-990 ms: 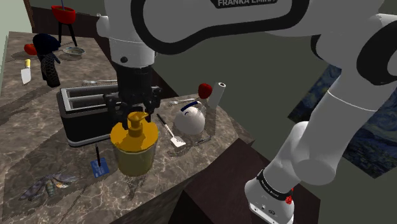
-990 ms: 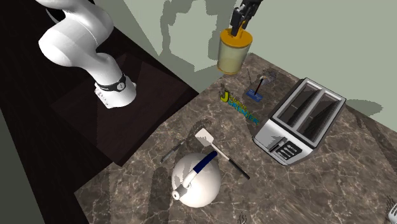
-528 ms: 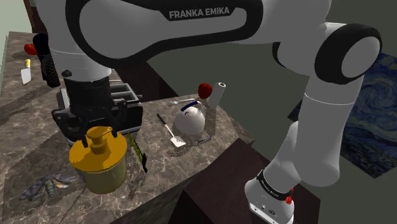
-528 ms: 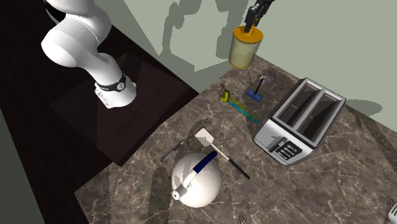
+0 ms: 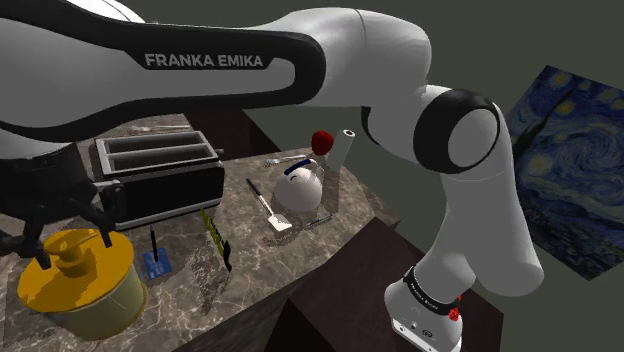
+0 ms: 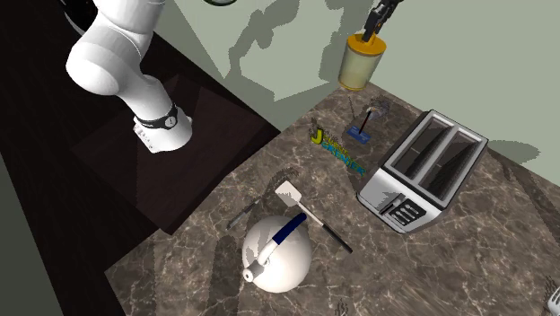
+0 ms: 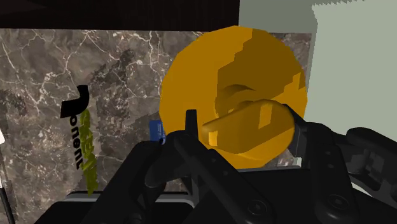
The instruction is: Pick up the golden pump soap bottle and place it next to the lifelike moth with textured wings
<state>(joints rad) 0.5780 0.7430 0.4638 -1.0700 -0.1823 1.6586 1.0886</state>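
The white lettering "FRANKA EMIKA" stands on the black band of the arm [image 5: 200,60], and the flat logo piece [image 6: 337,153] lying on the marble counter [image 6: 431,260] begins with a large letter "J", the smaller black letters after it reading "onent".

Dark countertop [image 6: 449,260]: polished, veined stone. Silvery metal toaster [image 6: 422,162]. Smooth, matt soap bottle [image 6: 359,65]. Glossy white kettle [image 6: 287,267].

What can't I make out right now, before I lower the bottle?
- The moth's spot: in the shoulder view, the soap bottle and the arm cover the counter at lower left.
- The surface under the bottle: in the wrist view, its yellow top covers it.
- The gripper: in the second exterior view, the top edge cuts it off.
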